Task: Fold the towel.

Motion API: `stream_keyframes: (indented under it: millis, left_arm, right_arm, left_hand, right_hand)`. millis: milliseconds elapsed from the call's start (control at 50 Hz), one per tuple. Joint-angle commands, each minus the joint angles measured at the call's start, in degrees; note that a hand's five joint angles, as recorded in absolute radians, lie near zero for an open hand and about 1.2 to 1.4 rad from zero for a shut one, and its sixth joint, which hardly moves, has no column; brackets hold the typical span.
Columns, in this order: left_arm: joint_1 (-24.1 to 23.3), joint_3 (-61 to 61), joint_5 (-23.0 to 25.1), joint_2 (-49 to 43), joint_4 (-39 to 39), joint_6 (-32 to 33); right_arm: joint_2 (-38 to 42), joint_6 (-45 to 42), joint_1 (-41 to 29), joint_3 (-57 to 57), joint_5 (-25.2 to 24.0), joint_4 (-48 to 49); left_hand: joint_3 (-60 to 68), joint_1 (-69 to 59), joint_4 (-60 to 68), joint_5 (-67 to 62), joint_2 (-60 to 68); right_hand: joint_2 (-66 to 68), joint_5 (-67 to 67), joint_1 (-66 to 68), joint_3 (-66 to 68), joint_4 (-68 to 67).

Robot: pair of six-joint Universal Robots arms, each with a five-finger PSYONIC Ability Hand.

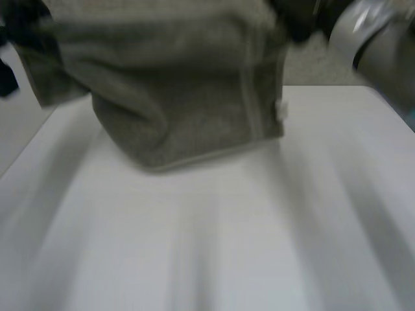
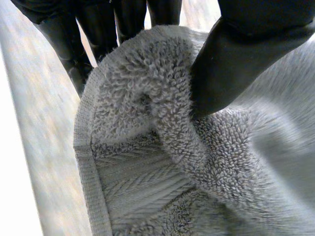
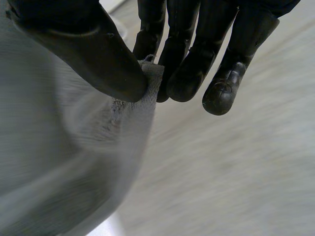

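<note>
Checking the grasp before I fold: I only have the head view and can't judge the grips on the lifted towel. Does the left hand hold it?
Observer: Yes. In its wrist view the left hand pinches the towel between thumb and fingers, beside the hemmed edge.
Operator: And the right?
Observer: The right hand pinches a small tip of the cloth between thumb and fingers; the rest hangs beneath its palm.
</note>
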State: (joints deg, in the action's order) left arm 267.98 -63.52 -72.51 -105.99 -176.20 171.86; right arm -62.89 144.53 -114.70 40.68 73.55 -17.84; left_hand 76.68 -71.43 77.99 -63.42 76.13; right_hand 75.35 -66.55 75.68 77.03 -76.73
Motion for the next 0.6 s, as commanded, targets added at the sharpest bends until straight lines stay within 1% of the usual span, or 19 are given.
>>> stream_keyframes:
  millis: [20,40,60,100,120,160,180,200,220,240,260,280,320,340,380,440,480,600]
  left_arm:
    - [2.90,-20.68,8.53,0.79,-6.09,5.06]
    - [4.03,-24.59,9.92,1.22,-7.04,7.76]
    - [4.04,-24.63,9.94,1.23,-7.05,7.79]
    - [5.18,-31.46,12.38,2.89,-7.49,14.43]
    - [5.19,-31.49,12.40,2.89,-7.49,14.47]
    - [5.62,-37.18,14.67,5.08,-7.40,20.94]
    - [5.63,-37.20,14.68,5.09,-7.40,20.97]
    - [5.63,-39.73,15.64,6.14,-7.40,23.49]
    - [5.63,-39.75,15.65,6.15,-7.40,23.52]
    - [5.63,-42.19,16.52,7.02,-7.40,25.70]
    - [5.63,-44.21,17.05,7.63,-7.49,27.63]
    - [5.63,-44.23,17.05,7.64,-7.49,27.65]
    - [5.54,-47.38,17.06,8.08,-8.19,31.06]
    - [5.54,-47.40,17.05,8.08,-8.20,31.08]
    - [5.71,-49.41,16.79,7.99,-8.89,35.45]
    - [5.80,-50.03,16.62,7.90,-8.90,37.41]
    - [6.33,-51.17,16.44,7.82,-8.99,39.77]
    - [6.42,-52.06,16.53,7.99,-8.81,40.22]
  right_arm:
    - [-6.81,-9.88,0.53,28.31,-3.24,2.20]
    - [-8.11,-11.10,0.44,33.27,-3.24,4.20]
    - [-8.13,-11.11,0.44,33.32,-3.24,4.22]
    - [-10.49,-12.69,0.79,41.02,-3.15,8.07]
    - [-10.50,-12.69,0.79,41.06,-3.15,8.09]
    - [-13.65,-12.69,2.62,46.66,-3.33,10.71]
    - [-13.66,-12.69,2.64,46.68,-3.33,10.72]
    - [-15.05,-12.69,4.03,48.95,-3.41,11.68]
    - [-15.07,-12.69,4.04,48.97,-3.41,11.69]
    - [-16.20,-12.61,5.26,50.80,-3.50,12.39]
    - [-17.26,-12.34,6.06,52.38,-3.59,12.83]
    - [-17.27,-12.34,6.06,52.40,-3.59,12.83]
    - [-19.10,-12.08,7.38,54.76,-3.50,14.06]
    - [-19.11,-12.08,7.38,54.77,-3.50,14.06]
    - [-20.34,-12.08,9.74,56.78,-3.33,15.73]
    - [-20.69,-12.08,11.07,57.49,-3.33,16.52]
    - [-20.78,-12.08,12.91,58.37,-3.33,17.40]
    - [-20.69,-11.99,14.50,59.51,-3.41,17.84]
  left_hand:
    - [3.32,-8.57,2.01,-6.58,3.87]
    - [3.32,-8.57,2.01,-6.58,3.87]
    - [3.32,-8.57,2.01,-6.58,3.87]
    - [3.32,-8.57,2.01,-6.58,3.87]
    - [3.32,-8.57,2.01,-6.58,3.87]
    - [3.32,-8.57,2.01,-6.58,3.87]
    - [3.32,-8.57,2.01,-6.58,3.87]
    - [3.32,-8.57,2.01,-6.58,3.87]
    - [3.32,-8.57,2.01,-6.58,3.87]
    - [2.68,-7.92,1.36,-5.94,3.22]
    - [-3.32,-1.92,-4.64,0.07,-2.78]
    - [-3.38,-1.86,-4.70,0.13,-2.84]
    - [-15.94,10.69,-17.25,12.68,-15.39]
    - [-16.00,10.75,-17.31,12.74,-15.45]
    - [-26.72,21.47,-28.03,23.46,-26.18]
    - [-29.79,24.55,-31.11,26.54,-29.25]
    - [-34.82,29.57,-36.13,31.56,-34.27]
    - [-34.67,29.43,-35.98,31.41,-34.13]
  right_hand:
    - [4.65,-3.45,4.32,2.97,-3.27]
    - [4.65,-3.45,4.32,2.97,-3.27]
    - [4.65,-3.45,4.32,2.97,-3.27]
    - [4.65,-3.45,4.32,2.97,-3.27]
    - [4.65,-3.45,4.32,2.97,-3.27]
    - [4.65,-3.45,4.32,2.97,-3.27]
    - [4.65,-3.45,4.32,2.97,-3.27]
    - [4.65,-3.45,4.32,2.97,-3.27]
    - [4.65,-3.45,4.32,2.97,-3.27]
    - [4.65,-3.45,4.32,2.97,-3.27]
    - [4.65,-3.45,4.32,2.97,-3.27]
    - [4.65,-3.45,4.32,2.97,-3.27]
    - [4.65,-3.45,4.32,2.97,-3.27]
    - [4.65,-3.45,4.32,2.97,-3.27]
    - [4.65,-3.45,4.32,2.97,-3.27]
    - [4.65,-3.45,4.32,2.97,-3.27]
    - [4.65,-3.45,4.32,2.97,-3.27]
    - [4.65,-3.45,4.32,2.97,-3.27]
